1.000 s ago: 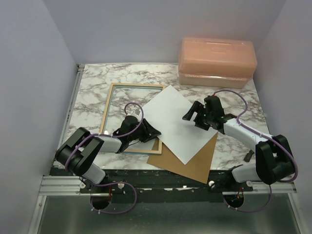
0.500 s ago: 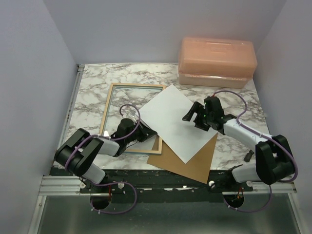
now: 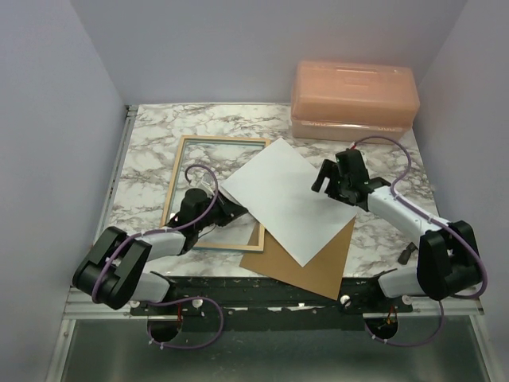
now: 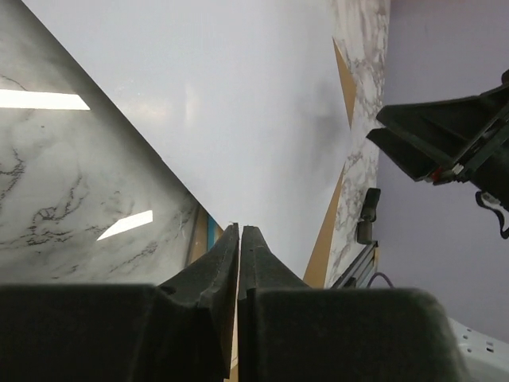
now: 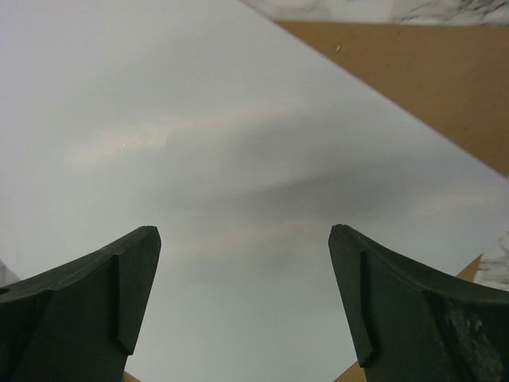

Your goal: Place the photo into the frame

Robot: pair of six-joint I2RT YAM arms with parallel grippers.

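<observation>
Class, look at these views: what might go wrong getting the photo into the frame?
The left gripper is shut on nothing just above the photo's lower-left edge, and the thin sheet may slip or crease. The photo overlaps the frame and the brown backing sheet; pulling it could drag both. The right gripper is open above it, steadying nothing.

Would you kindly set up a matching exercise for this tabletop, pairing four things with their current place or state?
Things:
1. photo
2. frame
3. left end effector
4. right end effector

States:
a. open, over the photo
b. pale wood side up, left of centre
c. shut, at the photo's lower-left edge
d. white side up, lying across the brown backing sheet

Pairs: 1-d, 2-b, 3-c, 4-a
</observation>
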